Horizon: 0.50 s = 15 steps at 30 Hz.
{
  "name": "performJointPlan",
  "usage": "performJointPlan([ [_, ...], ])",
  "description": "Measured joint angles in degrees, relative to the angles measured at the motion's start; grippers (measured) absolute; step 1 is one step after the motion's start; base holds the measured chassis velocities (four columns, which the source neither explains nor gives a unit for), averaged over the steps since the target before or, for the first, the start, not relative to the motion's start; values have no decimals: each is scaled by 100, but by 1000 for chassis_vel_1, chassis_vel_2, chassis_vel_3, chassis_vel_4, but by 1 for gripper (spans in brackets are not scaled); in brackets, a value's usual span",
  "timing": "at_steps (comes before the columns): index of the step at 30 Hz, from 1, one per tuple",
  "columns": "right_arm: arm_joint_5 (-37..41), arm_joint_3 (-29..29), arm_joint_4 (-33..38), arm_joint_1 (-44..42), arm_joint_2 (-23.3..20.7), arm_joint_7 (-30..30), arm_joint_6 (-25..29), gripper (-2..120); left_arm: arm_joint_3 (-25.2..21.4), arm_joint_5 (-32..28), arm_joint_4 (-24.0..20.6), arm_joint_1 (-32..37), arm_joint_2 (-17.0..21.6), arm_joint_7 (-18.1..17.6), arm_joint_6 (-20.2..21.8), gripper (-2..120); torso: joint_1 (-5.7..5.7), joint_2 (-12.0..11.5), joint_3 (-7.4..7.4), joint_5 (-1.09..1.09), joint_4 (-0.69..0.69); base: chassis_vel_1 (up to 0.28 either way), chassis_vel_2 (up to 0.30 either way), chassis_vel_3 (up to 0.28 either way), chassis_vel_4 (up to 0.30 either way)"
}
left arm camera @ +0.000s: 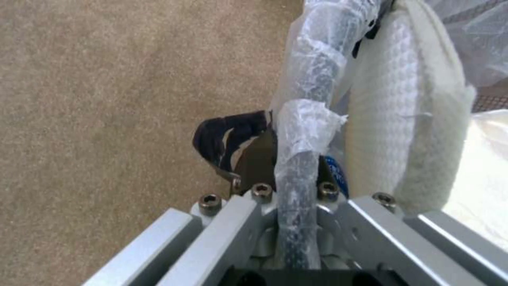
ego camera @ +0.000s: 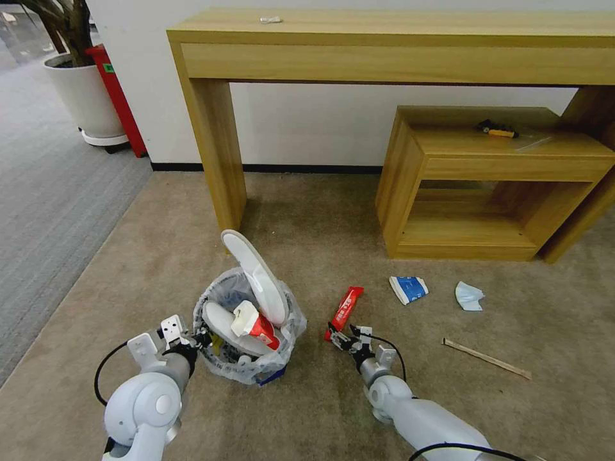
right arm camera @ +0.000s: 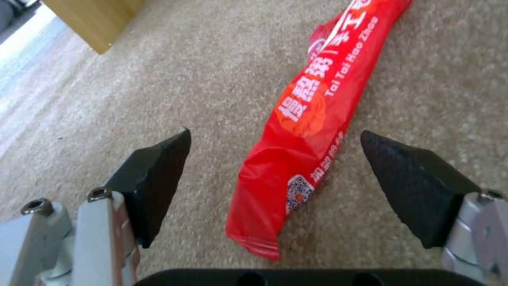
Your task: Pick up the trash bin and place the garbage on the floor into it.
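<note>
My right gripper (right arm camera: 275,174) is spread astride the long red crinkly snack wrapper (right arm camera: 312,119) lying beside the round black bag-lined bin (ego camera: 246,358); it looks light and slippery, so pinch mid-length, while my left gripper (left arm camera: 280,159) clamps the bin's rim

Beige carpet floor (ego camera: 307,224) carries everything. Black trash bin (ego camera: 269,368) with clear liner stands near left front. Red snack wrapper (ego camera: 346,308) lies flat just right of bin. Farther right: blue-white packet (ego camera: 409,289), pale blue mask (ego camera: 469,296) beside it, wooden stick (ego camera: 487,358) nearer robot. Tall wooden counter (ego camera: 397,38) and low wooden shelf unit (ego camera: 493,186) stand on floor against wall.
</note>
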Motion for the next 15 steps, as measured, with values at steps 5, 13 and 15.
performJointPlan([
  [5,-7,59,-202,51,113,13,-71,80,-3,-12,9,-15,26,-6,1,0,0,0,0,-1,-1,0,0,0,0],
  [13,-101,88,-516,200,247,30,-160,80,4,-32,37,-35,53,-1,2,0,0,0,0,0,0,0,0,0,0],
  [15,-120,84,-541,216,254,30,-161,80,5,-33,33,-34,52,4,2,0,0,0,0,0,0,0,0,0,0],
])
